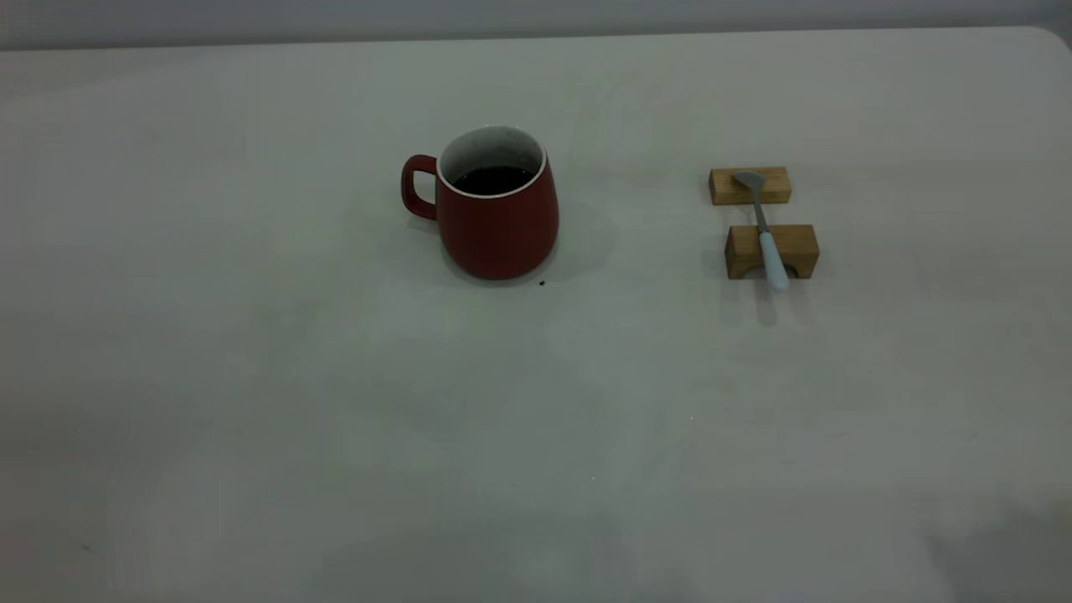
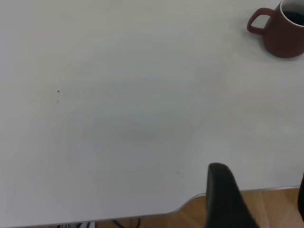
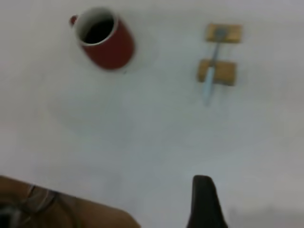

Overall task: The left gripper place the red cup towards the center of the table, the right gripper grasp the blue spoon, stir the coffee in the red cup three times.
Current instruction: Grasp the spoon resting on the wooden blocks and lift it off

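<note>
The red cup (image 1: 498,222) stands upright near the middle of the table (image 1: 335,402), its handle to the left and dark coffee (image 1: 494,178) inside. The blue spoon (image 1: 766,234) lies across two wooden blocks to its right, with the pale handle nearest the front edge. Neither gripper shows in the exterior view. In the left wrist view the left gripper (image 2: 260,173) hangs open over the table's edge, far from the cup (image 2: 282,35). The right gripper (image 3: 251,185) is open with one finger (image 3: 204,202) showing, well short of the spoon (image 3: 211,71) and cup (image 3: 107,45).
Two tan wooden blocks (image 1: 749,186) (image 1: 796,249) carry the spoon. A small dark speck (image 1: 542,283) lies by the cup's base. Bare tabletop stretches between the cup and the front edge. The table's rounded corner (image 1: 1051,38) is at the back right.
</note>
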Action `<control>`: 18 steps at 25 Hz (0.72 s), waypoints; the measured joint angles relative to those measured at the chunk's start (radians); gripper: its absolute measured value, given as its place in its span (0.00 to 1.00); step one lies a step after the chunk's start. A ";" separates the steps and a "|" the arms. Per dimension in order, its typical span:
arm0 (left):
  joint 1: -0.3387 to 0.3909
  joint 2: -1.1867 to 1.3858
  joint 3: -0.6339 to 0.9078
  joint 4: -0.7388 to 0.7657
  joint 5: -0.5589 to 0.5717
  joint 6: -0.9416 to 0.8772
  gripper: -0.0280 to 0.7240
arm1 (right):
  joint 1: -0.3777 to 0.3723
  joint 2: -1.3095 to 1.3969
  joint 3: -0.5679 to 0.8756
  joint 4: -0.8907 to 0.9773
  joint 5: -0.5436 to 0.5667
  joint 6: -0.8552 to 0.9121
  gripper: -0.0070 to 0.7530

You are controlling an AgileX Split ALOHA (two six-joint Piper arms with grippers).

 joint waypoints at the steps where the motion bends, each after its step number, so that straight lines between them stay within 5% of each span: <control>1: 0.000 0.000 0.000 0.000 0.000 0.000 0.63 | 0.000 0.072 -0.014 0.040 -0.022 -0.039 0.75; 9: 0.000 0.000 0.000 0.000 0.000 0.000 0.63 | 0.016 0.593 -0.132 0.280 -0.128 -0.213 0.76; 18: 0.000 0.000 0.000 0.000 0.000 0.000 0.63 | 0.192 1.045 -0.325 0.301 -0.204 -0.185 0.76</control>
